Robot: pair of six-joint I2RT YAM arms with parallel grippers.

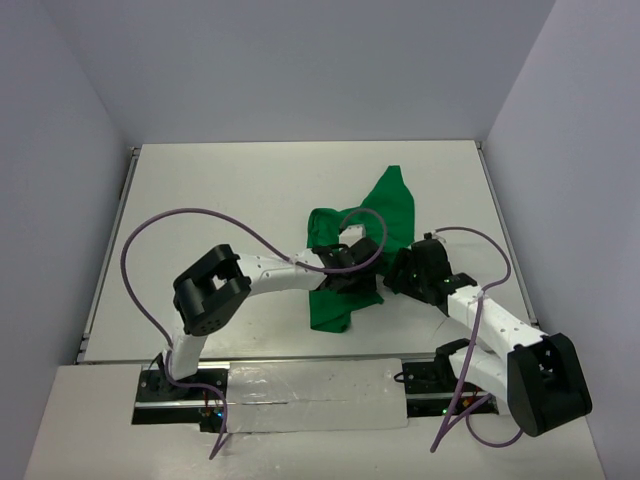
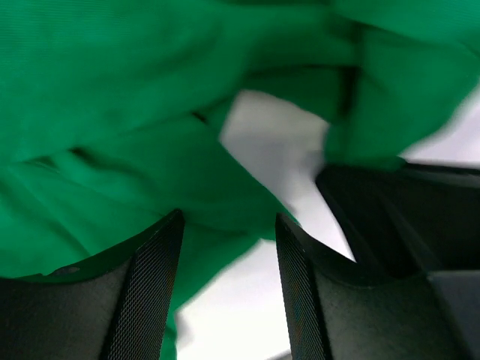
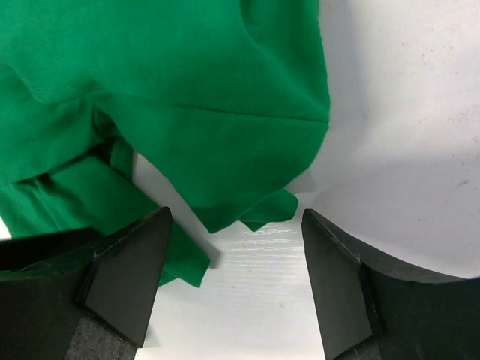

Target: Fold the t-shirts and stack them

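Observation:
A bright-green t-shirt [image 1: 390, 205] lies crumpled on the white table [image 1: 230, 190], right of centre. My left gripper [image 1: 346, 264] hangs over the shirt's middle. In its wrist view the shirt [image 2: 112, 112] fills the top, and the left gripper [image 2: 227, 225] is open, with a cloth edge and bare table between its fingers. My right gripper [image 1: 399, 270] sits at the shirt's right edge. It too is open [image 3: 236, 217], with a hem corner of the shirt [image 3: 210, 75] just beyond the fingertips and white table between them.
Grey walls close in the table on the left, back and right. Purple cables [image 1: 190, 215] loop above both arms. The right arm's black gripper body [image 2: 405, 225] shows close beside the left gripper. A pale strip [image 1: 300, 385] covers the near edge between the bases.

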